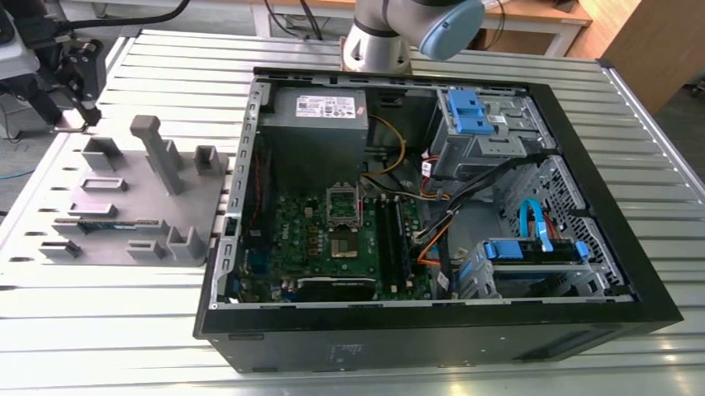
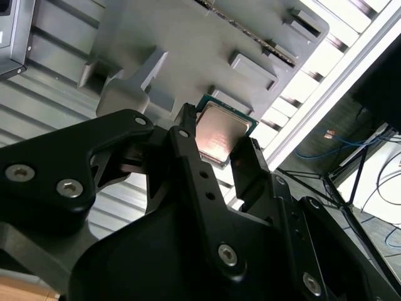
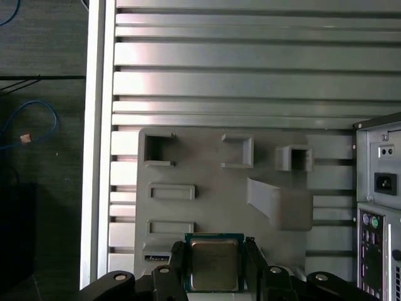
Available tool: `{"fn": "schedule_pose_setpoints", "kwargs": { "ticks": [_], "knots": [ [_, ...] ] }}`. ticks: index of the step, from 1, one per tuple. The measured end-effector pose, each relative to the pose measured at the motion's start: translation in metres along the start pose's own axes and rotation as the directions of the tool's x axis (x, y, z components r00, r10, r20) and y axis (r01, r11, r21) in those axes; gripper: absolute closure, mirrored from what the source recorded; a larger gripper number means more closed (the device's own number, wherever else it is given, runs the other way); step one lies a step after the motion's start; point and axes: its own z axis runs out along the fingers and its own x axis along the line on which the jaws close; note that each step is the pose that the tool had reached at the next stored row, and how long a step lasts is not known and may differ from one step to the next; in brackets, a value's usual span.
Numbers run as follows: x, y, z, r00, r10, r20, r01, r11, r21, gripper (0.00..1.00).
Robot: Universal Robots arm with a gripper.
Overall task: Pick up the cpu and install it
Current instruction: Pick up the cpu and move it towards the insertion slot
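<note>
**Gripper** [image 2: 216,135]: black and two-fingered, and the nearest thing in both wrist views. It is clenched on the cpu [image 2: 220,128], with one finger [image 3: 178,263] on each of two opposite edges.

**Cpu**: a small square chip with a green rim, its dull silver lid facing the wrist cameras. Being square, it has no long axis. It lies flat and centred between the fingers. It sits over the grey fixture plate [image 3: 207,188], close to one edge of the plate. It is judged to be lifted clear, though the gap beneath it is hidden.

**Fixture plate**: grey, with raised pockets and posts. It rests on the slatted metal table [image 1: 111,330] toward the exterior view's left edge.

**Computer case** [image 1: 441,330]: open, taking up the table's middle and the exterior view's right. The motherboard [image 1: 314,239] lies flat inside, with the processor socket [image 1: 343,241] near its centre.

**Governing relation**: the socket lies well apart from the held cpu. It is toward the exterior view's right and the table's nearer edge, beyond the case wall.

**Arm**: the base column [image 1: 380,41] stands at the table's far edge behind the case. The gripper hangs near the table's far left corner with its fingers pointing down.
</note>
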Motion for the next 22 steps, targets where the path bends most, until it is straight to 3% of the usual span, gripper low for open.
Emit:
{"fn": "schedule_pose_setpoints", "kwargs": {
  "ticks": [9,22],
  "knots": [
    [0.0,0.0005,-0.0128,1.0,0.0,-0.0001,0.0,1.0,0.0001,0.53],
    [-0.0032,0.0006,-0.0136,1.0,0.0,0.0001,0.0,1.0,0.0,0.53]
  ]
}}
